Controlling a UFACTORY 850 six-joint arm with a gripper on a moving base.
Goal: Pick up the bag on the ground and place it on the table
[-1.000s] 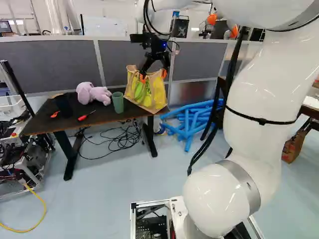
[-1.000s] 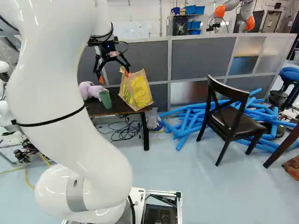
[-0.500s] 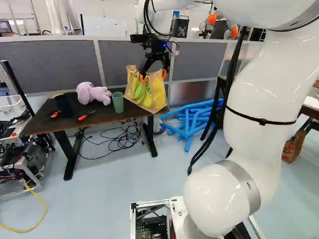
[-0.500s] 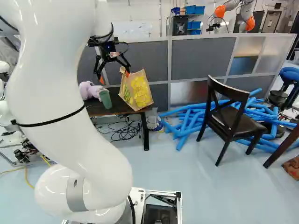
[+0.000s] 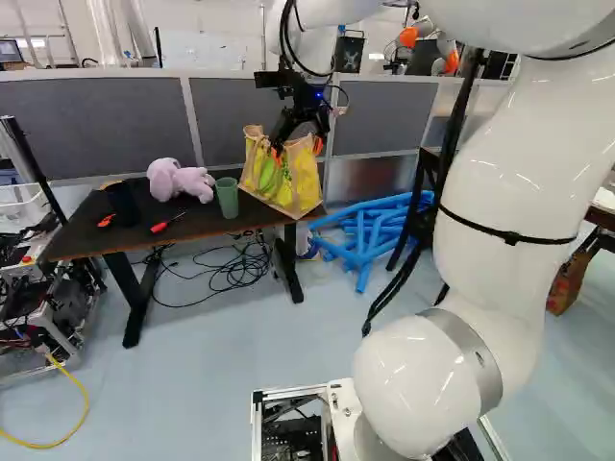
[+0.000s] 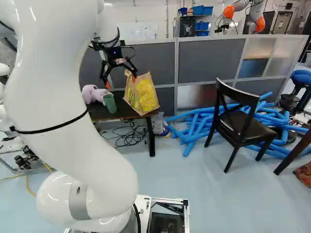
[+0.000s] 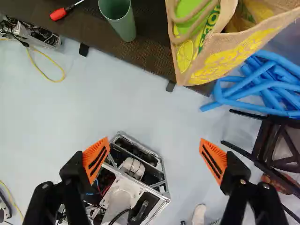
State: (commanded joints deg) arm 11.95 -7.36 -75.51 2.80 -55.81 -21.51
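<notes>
Bag (image 7: 234, 54) standing on table (image 7: 93, 33), ahead of gripper (image 7: 154, 157), near table edge. Fingers (image 7: 96, 159) spread wide, nothing between them. I judge placing done, retreat is step in hand. I'd back straight off, slow, pads clear of handle loops (image 7: 180, 19). No sideways swing toward cup (image 7: 123, 21) beside bag until well clear.

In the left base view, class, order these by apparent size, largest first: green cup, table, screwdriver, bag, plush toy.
1. Table
2. Bag
3. Plush toy
4. Green cup
5. Screwdriver
</notes>
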